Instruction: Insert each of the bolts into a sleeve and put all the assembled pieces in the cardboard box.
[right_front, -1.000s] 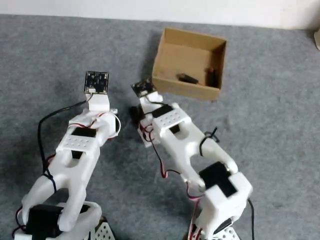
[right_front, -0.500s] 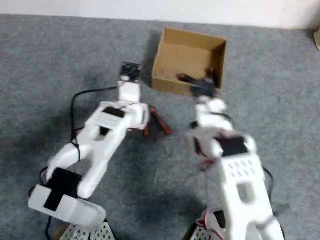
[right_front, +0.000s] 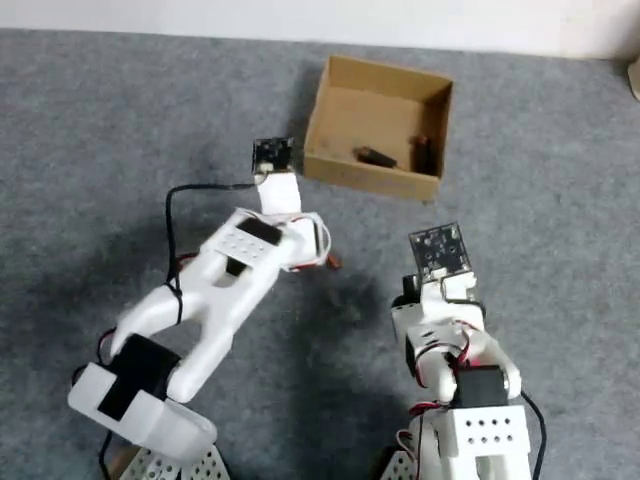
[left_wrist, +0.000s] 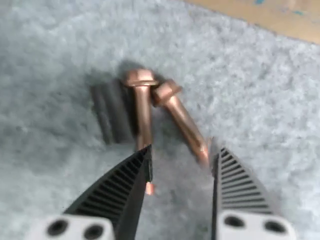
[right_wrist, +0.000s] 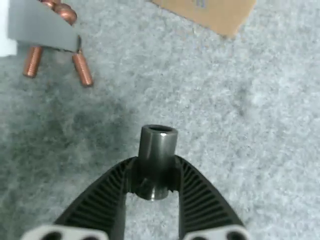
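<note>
Partway thru: dark pieces (right_front: 375, 156) lying in cardboard box (right_front: 365, 176); one bolt (left_wrist: 142, 110) & a second bolt (left_wrist: 182, 120) waiting loose on carpet (right_front: 120, 130) nr box.
Left claw (left_wrist: 182, 152) hanging open over the coppery, hex-headed bolts; right claw (right_wrist: 155, 172) gripping smooth dark tube sleeve (right_wrist: 157, 150), open bore showing; carpet looking fuzzy, grey.

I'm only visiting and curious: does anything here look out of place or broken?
Nothing looks broken or spilled. Two copper-coloured metal bolts lie loose on the grey carpet, heads together in a V, below the open left pincer; simply not yet assembled.
</note>
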